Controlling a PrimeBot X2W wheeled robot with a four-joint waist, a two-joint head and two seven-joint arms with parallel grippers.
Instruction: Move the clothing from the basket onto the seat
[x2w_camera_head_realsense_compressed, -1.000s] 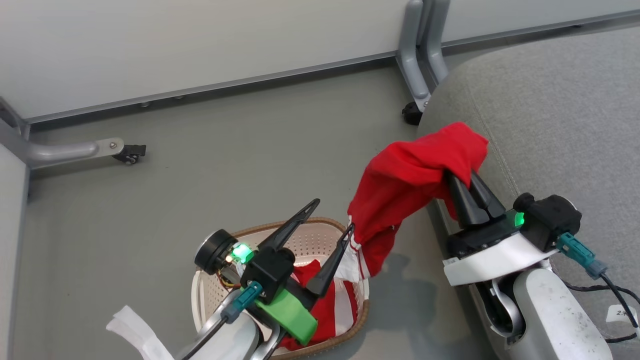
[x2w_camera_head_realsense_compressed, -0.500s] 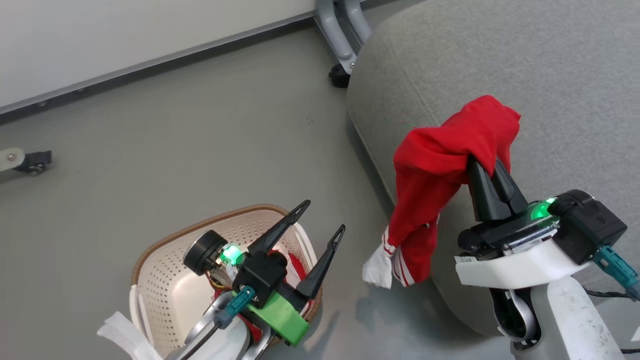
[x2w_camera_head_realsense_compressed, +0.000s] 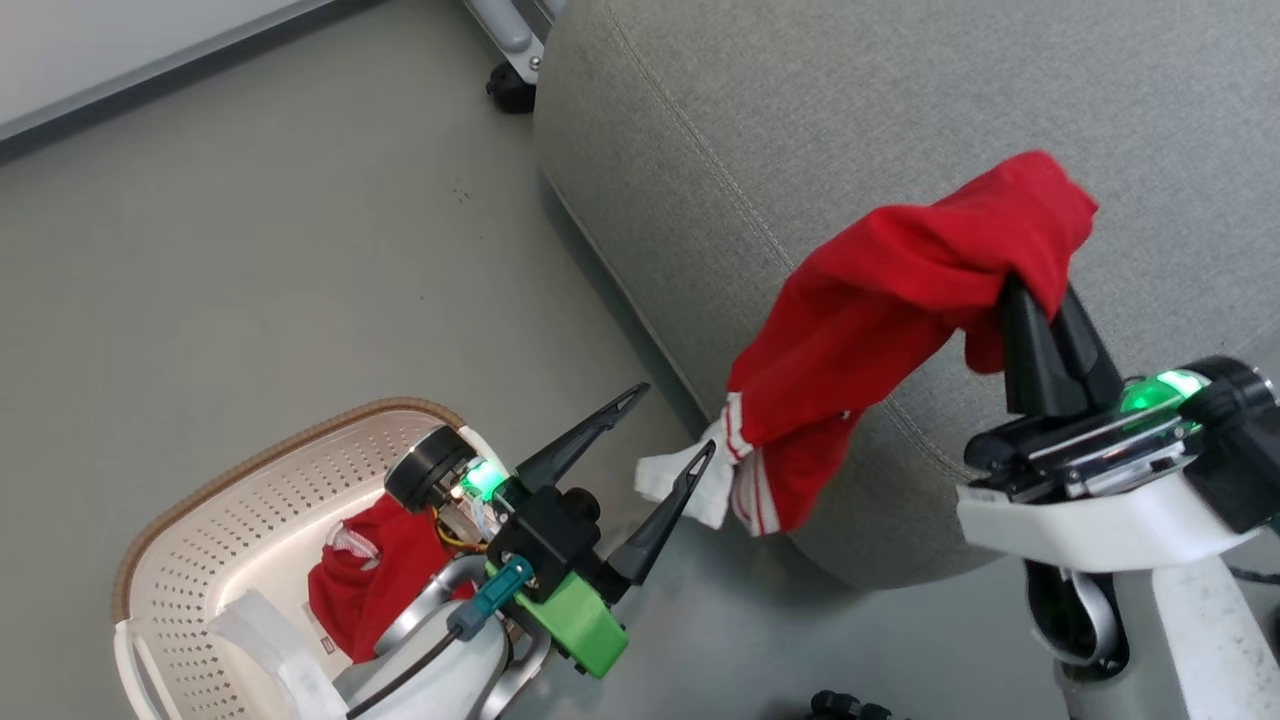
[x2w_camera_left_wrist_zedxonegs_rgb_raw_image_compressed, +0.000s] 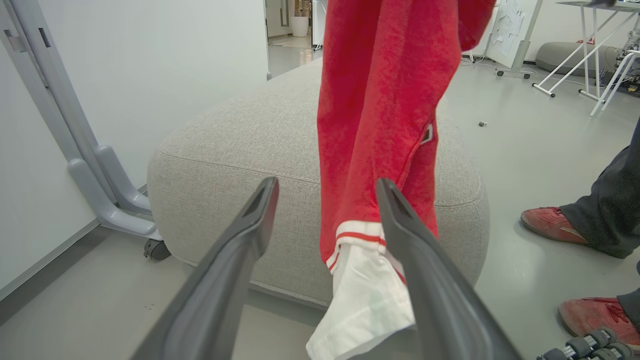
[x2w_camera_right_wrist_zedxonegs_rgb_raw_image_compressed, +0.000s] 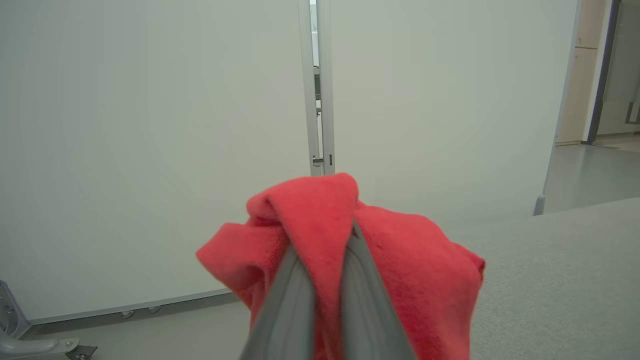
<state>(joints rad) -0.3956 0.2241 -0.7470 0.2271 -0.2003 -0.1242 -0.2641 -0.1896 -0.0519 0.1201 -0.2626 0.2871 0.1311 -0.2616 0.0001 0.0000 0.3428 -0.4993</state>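
Head view: the right gripper (x2w_camera_head_realsense_compressed: 1045, 300), clamped on the red jersey (x2w_camera_head_realsense_compressed: 900, 300), has carried it clear of the basket (x2w_camera_head_realsense_compressed: 200, 500) at lower left and over the seat (x2w_camera_head_realsense_compressed: 800, 130) edge, hem overhanging; a second jersey (x2w_camera_head_realsense_compressed: 370, 580) waits inside the basket. Left wrist view: the left gripper (x2w_camera_head_realsense_compressed: 674, 418) is spread wide and empty. Right wrist view: fabric drapes the closed fingers, so lowering and release probably come next.

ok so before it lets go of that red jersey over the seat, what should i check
1. Right gripper shut on the held jersey: ok.
2. Jersey wholly above the seat: not ok, its white-trimmed end hangs past the seat's edge toward the floor.
3. Left gripper open, empty and clear of the hanging end: cannot tell, the end hangs close by it.
4. Basket emptied: not ok, another red garment lies inside.
5. Person's shoes beside the seat, out of the arm's path: cannot tell.
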